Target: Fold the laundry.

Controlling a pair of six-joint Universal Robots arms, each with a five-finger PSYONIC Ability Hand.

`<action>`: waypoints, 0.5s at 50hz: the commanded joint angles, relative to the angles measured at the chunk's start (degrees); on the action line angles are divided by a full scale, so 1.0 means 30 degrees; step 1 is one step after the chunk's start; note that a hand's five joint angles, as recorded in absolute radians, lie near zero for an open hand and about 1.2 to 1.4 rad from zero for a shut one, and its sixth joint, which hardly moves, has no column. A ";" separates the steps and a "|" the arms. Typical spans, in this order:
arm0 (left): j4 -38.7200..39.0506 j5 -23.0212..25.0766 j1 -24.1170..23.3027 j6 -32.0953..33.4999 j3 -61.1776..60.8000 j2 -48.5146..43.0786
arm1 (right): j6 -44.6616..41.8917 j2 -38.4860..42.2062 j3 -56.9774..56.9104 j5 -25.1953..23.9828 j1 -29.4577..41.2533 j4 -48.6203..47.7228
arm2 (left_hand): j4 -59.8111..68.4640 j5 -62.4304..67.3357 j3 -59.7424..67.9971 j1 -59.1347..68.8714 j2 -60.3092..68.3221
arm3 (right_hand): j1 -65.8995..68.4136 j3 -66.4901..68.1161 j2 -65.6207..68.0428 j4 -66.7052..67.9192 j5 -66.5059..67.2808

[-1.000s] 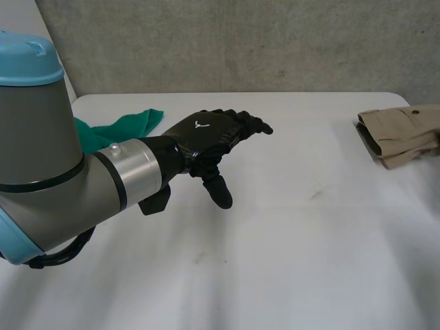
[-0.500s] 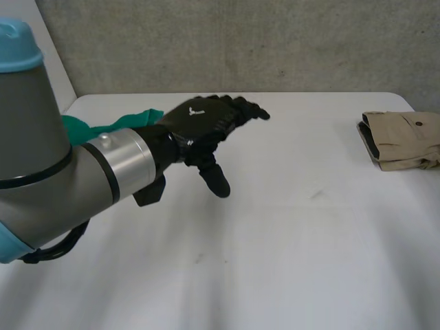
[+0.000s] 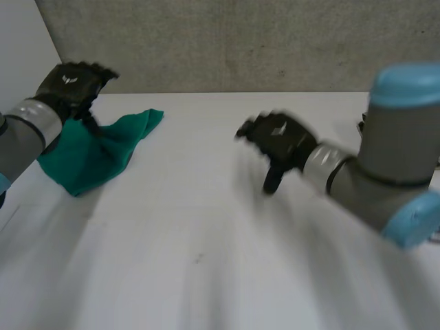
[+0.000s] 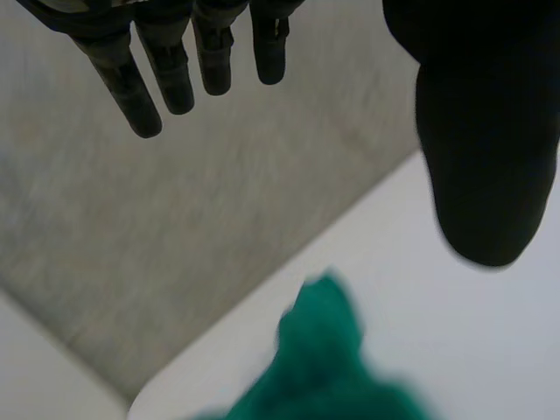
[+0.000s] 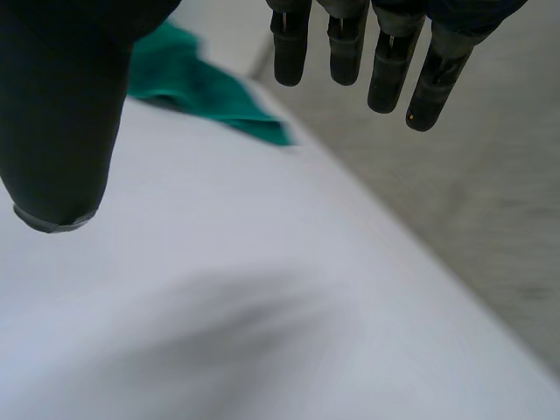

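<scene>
**Desk:** What are we seeing at the left of the bench?

**Operator:** I am watching the left robot hand (image 3: 69,84) hanging over the far left edge of the green cloth (image 3: 93,155). The cloth is lying crumpled on the white bench (image 3: 206,240) near its far left corner, with one corner pointing toward the middle. On my left wrist camera the fingers (image 4: 179,79) are stretching out straight and the thumb (image 4: 486,149) is standing well off them, with nothing between. That robot hand is released, and the cloth is lying below, clear of the fingertips.

**Desk:** And the other one?

**Operator:** The right robot hand (image 3: 282,137) is hovering over the bare middle of the bench, well apart from the cloth, thumb pointing down. The right arm (image 3: 392,158), grey with a light-blue cap, is reaching in from the right. I am reading this robot hand as released too. On my right wrist camera its fingers (image 5: 389,74) are hanging straight and holding nothing. The cloth is showing far beyond them, by the grey wall (image 3: 240,41) backing the bench.
</scene>
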 commanded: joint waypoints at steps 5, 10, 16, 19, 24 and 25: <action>-0.0005 0.2239 0.2335 0.2700 0.3824 -0.6502 | -0.0062 -0.0584 0.5494 -0.0319 0.0960 -0.1476 | -0.0307 -0.0624 -0.0446 -0.0116 -0.0473 | -0.0552 -0.0808 -0.0935 -0.1202 -0.1297; 0.0170 0.3089 0.2306 0.2671 0.5463 -0.8433 | -0.0091 -0.0965 0.7135 -0.0320 0.0814 -0.2707 | 0.0923 0.0607 0.0784 0.1114 0.0757 | -0.0552 -0.0808 -0.0935 -0.1202 -0.1297; 0.1107 0.3208 0.2042 0.2642 0.7134 -1.0253 | -0.0091 -0.1521 0.8775 -0.0349 0.0755 -0.3498 | 0.3057 0.2740 0.2918 0.3247 0.2890 | -0.0552 -0.0808 -0.0935 -0.1202 -0.1297; 0.1430 0.3207 0.1837 0.2671 0.8218 -1.1366 | -0.0091 -0.1668 0.9303 -0.0349 0.0754 -0.3704 | 0.4454 0.4137 0.4315 0.4645 0.4288 | -0.0552 -0.0808 -0.0935 -0.1202 -0.1297; 0.1430 0.3178 0.1603 0.2671 0.9859 -1.2773 | -0.0091 -0.2020 0.9920 -0.0349 0.0754 -0.3909 | 0.7371 0.7055 0.7232 0.7562 0.7205 | -0.0552 -0.0808 -0.0935 -0.1202 -0.1297; 0.1459 0.3091 0.1516 0.2671 1.0355 -1.3181 | -0.0091 -0.2049 1.0008 -0.0349 0.0754 -0.3939 | 0.8708 0.8391 0.8569 0.8899 0.8542 | -0.0552 -0.0808 -0.0935 -0.1202 -0.1297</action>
